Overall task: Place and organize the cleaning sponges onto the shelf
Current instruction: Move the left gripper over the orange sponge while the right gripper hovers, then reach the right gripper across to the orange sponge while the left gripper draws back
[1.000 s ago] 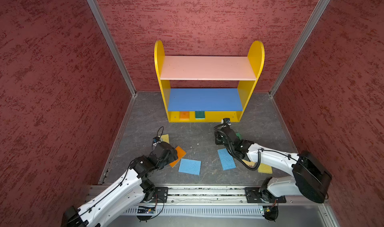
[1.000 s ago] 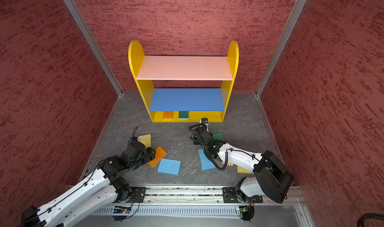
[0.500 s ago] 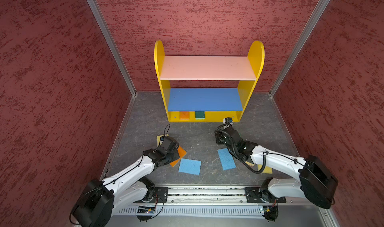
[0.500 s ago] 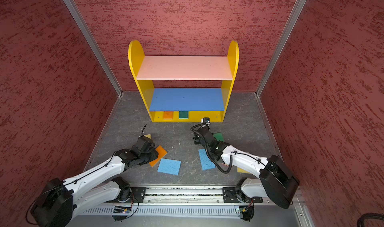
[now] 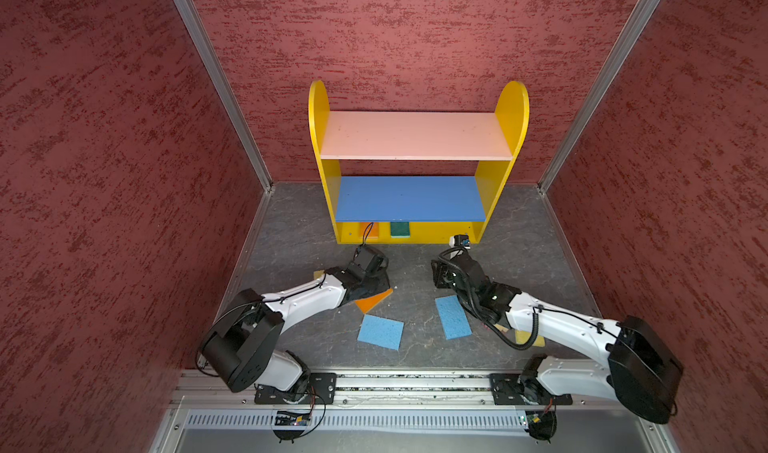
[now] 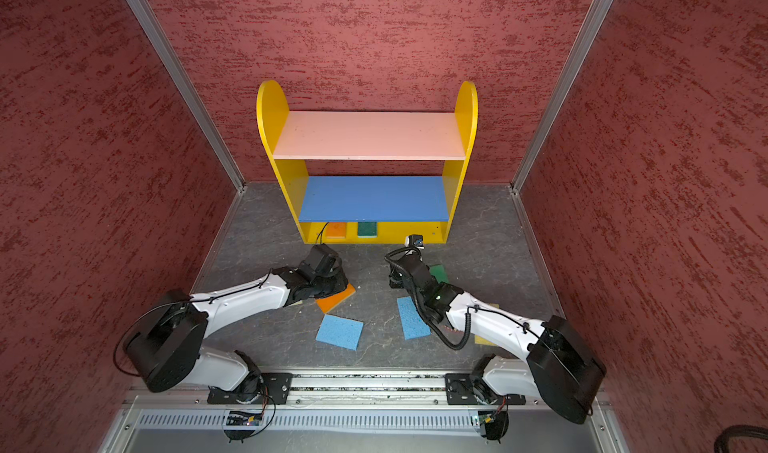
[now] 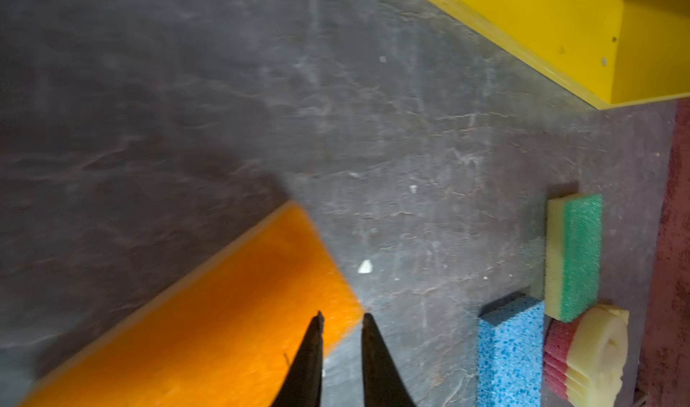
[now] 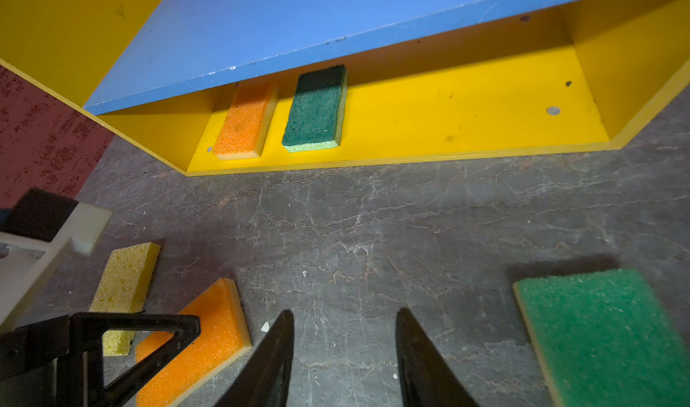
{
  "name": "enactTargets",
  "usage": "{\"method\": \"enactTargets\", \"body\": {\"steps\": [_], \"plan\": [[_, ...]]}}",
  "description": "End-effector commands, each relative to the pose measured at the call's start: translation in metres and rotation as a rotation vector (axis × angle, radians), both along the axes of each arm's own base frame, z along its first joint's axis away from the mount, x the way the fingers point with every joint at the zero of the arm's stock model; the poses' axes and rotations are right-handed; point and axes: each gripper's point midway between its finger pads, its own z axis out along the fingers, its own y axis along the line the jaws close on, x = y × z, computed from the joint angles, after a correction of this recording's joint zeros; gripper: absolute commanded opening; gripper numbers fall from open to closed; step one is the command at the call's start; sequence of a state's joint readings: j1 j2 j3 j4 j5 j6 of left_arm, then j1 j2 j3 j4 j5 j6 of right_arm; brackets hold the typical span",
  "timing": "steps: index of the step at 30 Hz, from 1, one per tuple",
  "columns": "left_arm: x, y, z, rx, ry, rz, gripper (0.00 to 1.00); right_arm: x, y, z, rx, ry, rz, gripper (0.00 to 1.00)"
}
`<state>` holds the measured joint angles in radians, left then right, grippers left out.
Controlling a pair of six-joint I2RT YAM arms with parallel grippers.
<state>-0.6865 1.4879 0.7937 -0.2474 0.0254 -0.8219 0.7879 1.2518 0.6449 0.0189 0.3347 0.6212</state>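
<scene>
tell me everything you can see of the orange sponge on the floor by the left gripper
The orange sponge is a flat rectangular pad: coarse orange top, thin pale yellow foam layer beneath, showing along its edges. It lies flat on the grey floor in front of the shelf, left of the middle, diagonal to its front. The left gripper sits over one end, one fingertip above its corner, the other past the edge; whether it grips is unclear. A yellow sponge lies beside it.

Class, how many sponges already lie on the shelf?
2. An orange sponge and a dark green sponge lie side by side, not touching, on the yellow bottom board of the shelf. The pink board and blue board hold none.
</scene>
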Motion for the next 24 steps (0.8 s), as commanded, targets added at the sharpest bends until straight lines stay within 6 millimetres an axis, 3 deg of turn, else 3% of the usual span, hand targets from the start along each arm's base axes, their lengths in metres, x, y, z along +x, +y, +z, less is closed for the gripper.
{"method": "enactTargets", "body": {"steps": [1, 6, 8, 10, 13, 17, 19, 24], "plan": [[0.002, -0.018, 0.006, -0.020, -0.019, -0.042, 0.15, -0.004, -0.001, 0.000, 0.056, 0.010, -0.004, 0.48], [0.004, -0.003, 0.037, -0.025, -0.110, -0.012, 0.20, -0.013, 0.017, -0.006, 0.108, 0.022, 0.100, 0.51], [0.002, 0.014, 0.052, 0.009, -0.161, 0.003, 0.29, -0.012, 0.023, -0.011, 0.107, 0.044, 0.116, 0.51], [-0.002, 0.035, 0.055, 0.043, -0.178, 0.038, 0.37, -0.010, 0.031, -0.013, 0.109, 0.056, 0.140, 0.51], [-0.009, 0.070, 0.043, 0.032, -0.124, 0.116, 0.54, -0.010, 0.045, -0.015, 0.142, 0.071, 0.184, 0.50], [-0.022, 0.100, 0.021, 0.016, -0.068, 0.177, 0.60, -0.012, 0.059, -0.020, 0.203, 0.088, 0.226, 0.49], [-0.029, 0.104, 0.014, 0.011, -0.051, 0.186, 0.60, -0.012, 0.060, -0.025, 0.205, 0.104, 0.226, 0.49], [-0.043, 0.093, -0.001, -0.032, -0.032, 0.163, 0.59, -0.015, 0.061, -0.030, 0.203, 0.120, 0.233, 0.49]]}}
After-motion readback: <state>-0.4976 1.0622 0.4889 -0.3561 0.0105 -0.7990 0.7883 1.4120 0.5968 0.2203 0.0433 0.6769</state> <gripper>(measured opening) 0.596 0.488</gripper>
